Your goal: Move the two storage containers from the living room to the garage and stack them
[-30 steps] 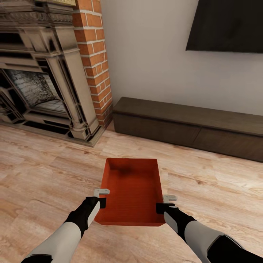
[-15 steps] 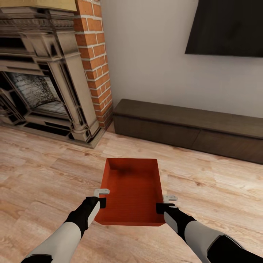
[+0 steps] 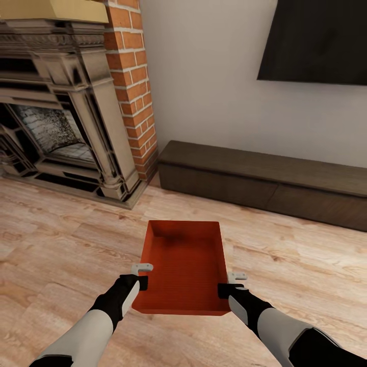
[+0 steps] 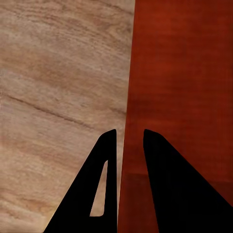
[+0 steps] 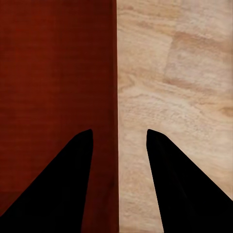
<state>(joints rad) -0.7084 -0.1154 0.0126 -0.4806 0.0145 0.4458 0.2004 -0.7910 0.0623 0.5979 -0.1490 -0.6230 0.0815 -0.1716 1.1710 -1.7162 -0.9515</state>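
Note:
One orange-red storage container (image 3: 186,265) hangs level in front of me over the wood-plank floor of the living room, its empty textured bottom facing up. My left gripper (image 3: 143,275) is partly open around its left long wall near the front corner. The left wrist view has the fingers of that gripper (image 4: 130,131) apart on either side of the container's wall (image 4: 179,73). My right gripper (image 3: 232,284) straddles the right wall. In the right wrist view this gripper (image 5: 119,130) stands open around the rim of the container (image 5: 53,63), with floor visible beside the outer finger.
A stone fireplace (image 3: 61,117) with a red brick column (image 3: 130,86) stands at the back left. A long low dark cabinet (image 3: 255,173) runs along the white wall under a black TV (image 3: 316,41). Light wood floor (image 3: 61,239) spreads on both sides.
The whole background has slid slightly down and right in the head view, so the camera moved. The container and both arms keep the same place in the picture.

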